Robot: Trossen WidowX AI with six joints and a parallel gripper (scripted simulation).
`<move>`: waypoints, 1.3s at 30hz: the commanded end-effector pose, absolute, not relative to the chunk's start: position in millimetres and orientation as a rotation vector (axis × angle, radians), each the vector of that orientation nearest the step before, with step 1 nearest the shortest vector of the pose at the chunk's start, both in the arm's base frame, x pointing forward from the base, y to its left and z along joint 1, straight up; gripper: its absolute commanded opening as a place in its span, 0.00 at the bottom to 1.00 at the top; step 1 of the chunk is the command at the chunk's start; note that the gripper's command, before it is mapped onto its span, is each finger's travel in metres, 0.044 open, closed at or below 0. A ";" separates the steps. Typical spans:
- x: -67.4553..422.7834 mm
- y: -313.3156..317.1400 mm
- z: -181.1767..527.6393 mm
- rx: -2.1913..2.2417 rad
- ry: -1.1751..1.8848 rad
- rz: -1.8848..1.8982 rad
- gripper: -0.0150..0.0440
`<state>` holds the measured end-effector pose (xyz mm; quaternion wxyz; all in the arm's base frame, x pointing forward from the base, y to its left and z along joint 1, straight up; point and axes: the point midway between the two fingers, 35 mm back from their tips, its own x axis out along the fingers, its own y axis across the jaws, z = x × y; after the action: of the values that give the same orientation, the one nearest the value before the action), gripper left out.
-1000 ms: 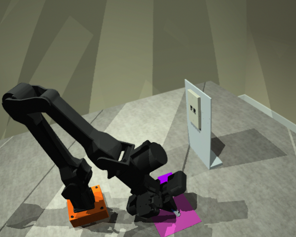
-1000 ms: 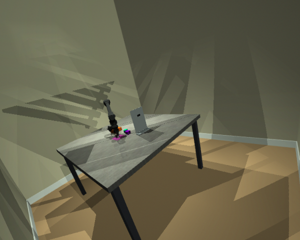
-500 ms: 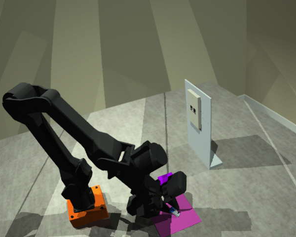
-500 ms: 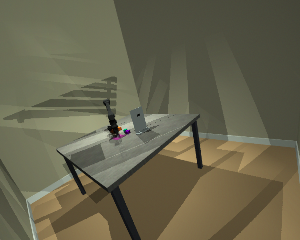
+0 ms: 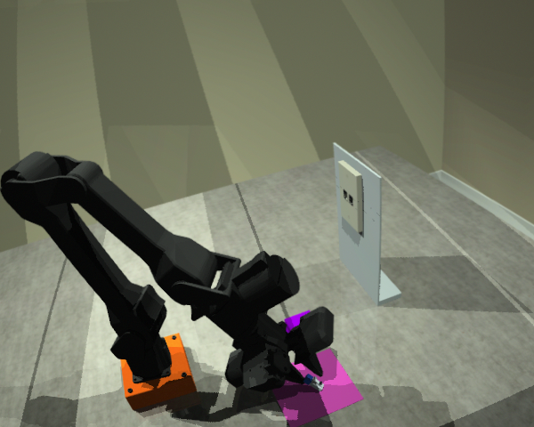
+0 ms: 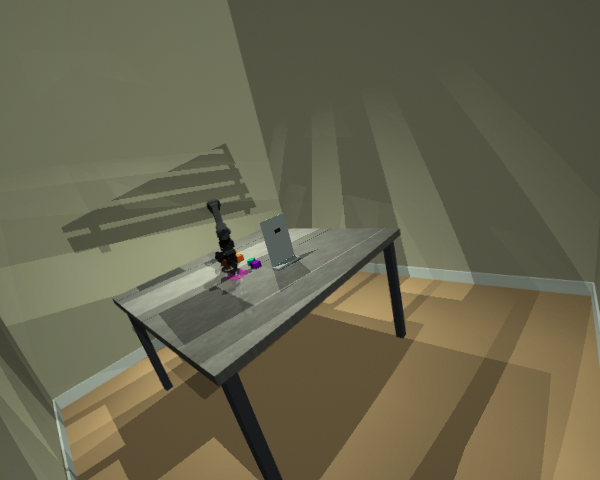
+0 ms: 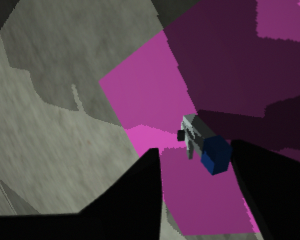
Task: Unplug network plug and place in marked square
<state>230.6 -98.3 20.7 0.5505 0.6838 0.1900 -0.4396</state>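
Note:
The network plug (image 5: 314, 382) (image 7: 204, 142) (image 6: 236, 275), grey with a blue rear end, lies on the magenta marked square (image 5: 338, 373) (image 7: 150, 95). My gripper (image 5: 310, 375) (image 7: 194, 153) is low over the square and open, with the plug between its spread fingers. In the wrist view the plug's blue end sits right by the right finger; I cannot tell if they touch. The left finger stands clear of it. The upright panel (image 5: 360, 257) (image 6: 277, 242) stands further back, and both sockets (image 5: 349, 197) on its cream plate look empty.
The arm's orange base (image 5: 159, 386) sits left of the square. A purple block (image 5: 296, 320) (image 6: 256, 264) lies just behind the gripper, with a green block (image 6: 250, 260) beside it. The grey table (image 6: 290, 294) stretches wide to the right.

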 end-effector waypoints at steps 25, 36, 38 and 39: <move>220.7 -93.6 38.6 1.618 0.449 -1.035 0.52; 222.5 -94.5 51.9 1.618 0.449 -1.035 0.52; 222.8 -94.7 54.8 1.618 0.449 -1.035 0.52; 222.9 -94.7 56.2 1.618 0.449 -1.035 0.52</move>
<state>220.3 -93.9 48.8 0.5492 0.6833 0.1918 -0.4412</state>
